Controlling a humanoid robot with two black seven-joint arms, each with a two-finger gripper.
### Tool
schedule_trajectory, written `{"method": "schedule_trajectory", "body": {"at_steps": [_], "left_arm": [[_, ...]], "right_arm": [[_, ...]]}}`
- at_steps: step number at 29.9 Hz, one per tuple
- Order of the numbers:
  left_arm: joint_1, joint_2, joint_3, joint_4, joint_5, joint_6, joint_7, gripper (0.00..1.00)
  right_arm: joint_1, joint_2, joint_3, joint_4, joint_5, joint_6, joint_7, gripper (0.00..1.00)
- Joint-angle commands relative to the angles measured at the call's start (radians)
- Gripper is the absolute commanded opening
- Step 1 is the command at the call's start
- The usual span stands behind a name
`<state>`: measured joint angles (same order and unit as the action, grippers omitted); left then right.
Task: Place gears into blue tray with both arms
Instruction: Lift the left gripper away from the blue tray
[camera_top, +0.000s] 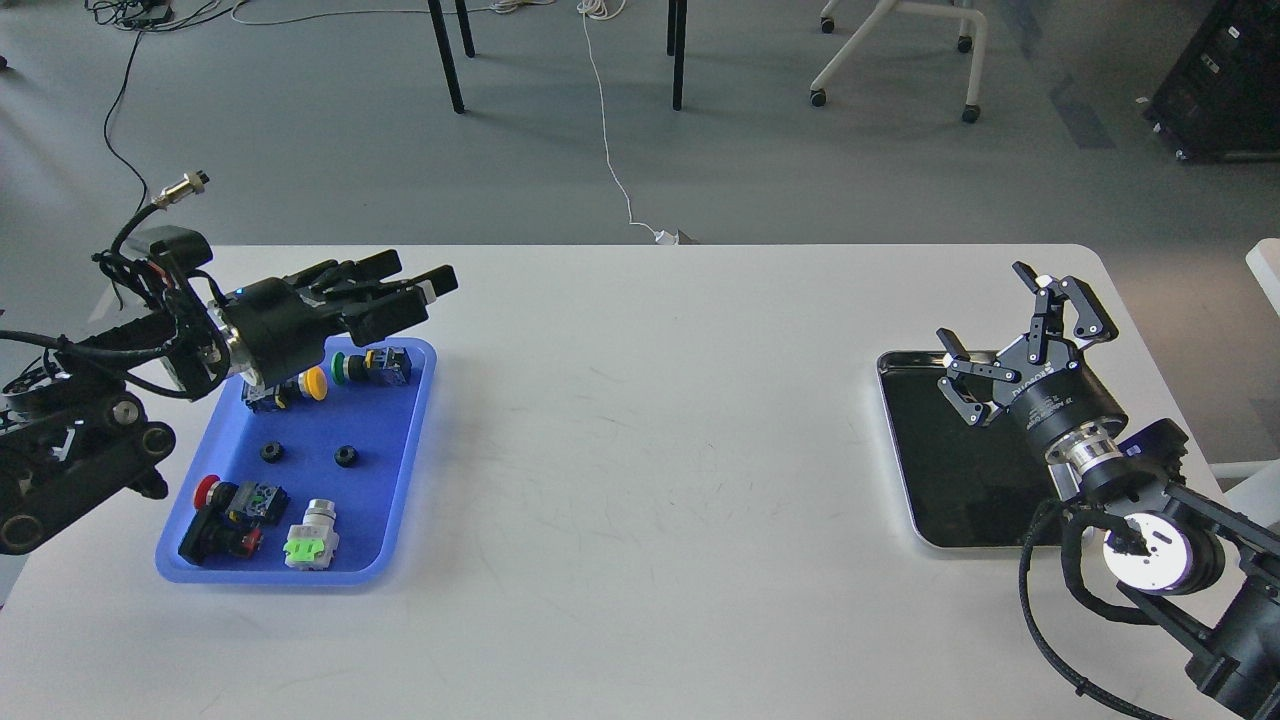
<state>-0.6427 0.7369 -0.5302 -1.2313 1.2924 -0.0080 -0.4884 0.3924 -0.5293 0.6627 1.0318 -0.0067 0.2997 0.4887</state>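
Note:
Two black gears (270, 452) (346, 456) lie apart on the floor of the blue tray (385, 490), near its middle. My left gripper (425, 275) hovers above the tray's far edge, raised off the table and pointing right. Its fingers stand slightly apart with nothing between them. My right gripper (985, 308) is open and empty, held above the far end of the metal tray. I see no gears outside the blue tray.
Several coloured push-button switches share the blue tray: a green-and-yellow pair (370, 365) at the far end, a red one (225, 510) and a grey-green one (312, 535) at the near end. The black-bottomed metal tray (940, 480) lies at the right.

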Motion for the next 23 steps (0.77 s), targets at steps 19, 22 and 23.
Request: {"method": "schedule_trajectory", "body": {"at_steps": [19,22,23], "left_arm": [[0.396,-0.473,-0.599,0.001,-0.456,-0.250,0.166,0.98],[0.400,-0.473,-0.605,0.009,-0.456,-0.259,0.165,0.98],[0.400,-0.472,-0.605,0.010,-0.458,-0.257,0.165,0.98]], "right_arm": [[0.082,0.003,0.003,0.004,-0.128,-0.011,0.000,0.99],[0.092,0.005,0.009,0.011,-0.127,-0.010,0.000,0.99],[0.094,0.005,0.009,0.010,-0.127,-0.010,0.000,0.99]]}}
